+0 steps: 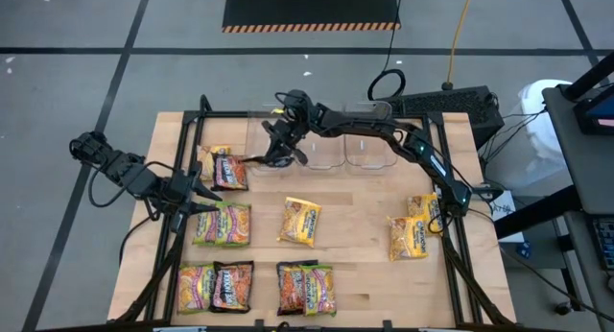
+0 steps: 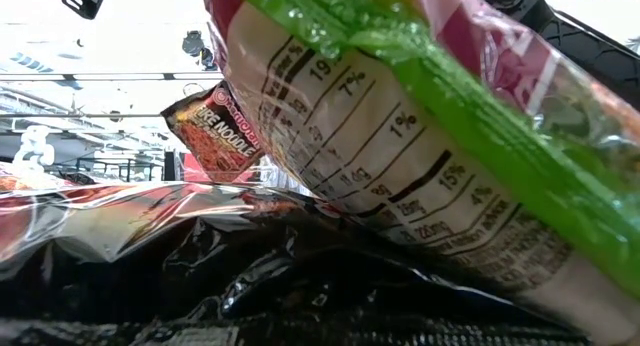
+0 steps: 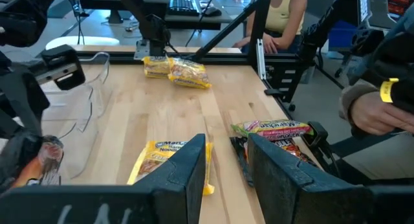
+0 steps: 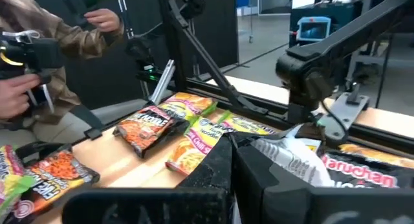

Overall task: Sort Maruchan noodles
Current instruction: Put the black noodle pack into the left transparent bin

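Note:
Maruchan noodle packets lie flat across the wooden table (image 1: pixel 365 274): a yellow one (image 1: pixel 300 222) in the middle, two yellow ones (image 1: pixel 411 238) at the right, a lime-green and pink pair (image 1: pixel 223 224) at the left, and several along the near edge (image 1: pixel 305 288). My right gripper (image 1: pixel 280 152) reaches across to the far left, beside the clear bins, shut on a black and red-orange packet (image 4: pixel 336 172). That packet also shows in the low view (image 2: pixel 215 131). My left gripper (image 1: pixel 200 190) waits open over the table's left edge, its fingers (image 3: pixel 187 166) holding nothing. My right gripper pinches the black packet's crumpled end (image 4: pixel 275 151) between its two shut fingers, which point about level toward the table's left. The packet is lifted clear of the table and hangs tilted beside and below the fingers (image 3: pixel 39 160).
Clear plastic bins (image 1: pixel 369 148) stand in a row along the far edge. A yellow and a black packet (image 1: pixel 223 169) lie just left of my right gripper. Black frame rails (image 1: pixel 451 265) border the table. A person's hand (image 3: pixel 375 114) shows beyond the table's edge. Packets (image 2: pixel 420 136) block the low view.

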Available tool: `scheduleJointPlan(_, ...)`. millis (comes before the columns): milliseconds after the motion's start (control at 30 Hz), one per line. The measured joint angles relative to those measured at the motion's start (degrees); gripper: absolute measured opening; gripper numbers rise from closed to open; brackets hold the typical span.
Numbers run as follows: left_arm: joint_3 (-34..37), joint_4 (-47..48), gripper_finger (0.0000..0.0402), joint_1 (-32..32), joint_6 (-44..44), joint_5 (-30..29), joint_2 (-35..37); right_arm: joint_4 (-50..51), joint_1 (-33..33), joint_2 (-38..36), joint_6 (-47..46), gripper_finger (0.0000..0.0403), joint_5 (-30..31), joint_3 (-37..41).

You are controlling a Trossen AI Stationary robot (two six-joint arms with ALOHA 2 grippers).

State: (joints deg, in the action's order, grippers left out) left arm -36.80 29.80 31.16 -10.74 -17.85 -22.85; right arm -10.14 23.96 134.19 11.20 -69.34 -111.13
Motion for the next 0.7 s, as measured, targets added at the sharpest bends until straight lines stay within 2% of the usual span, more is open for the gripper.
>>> scheduleJointPlan(333, 0.00, -0.04, 0.0122, 0.01, -0.04, 0.00, 0.00, 7.01, -0.74, 0.00, 5.01, 0.0000, 0.10, 0.00)
scheduleJointPlan(700, 0.00, -0.09, 0.0122, 0.02, 0.00, 0.00, 0.00, 6.97, 2.76, 0.00, 4.50, 0.0000, 0.68, 0.02)
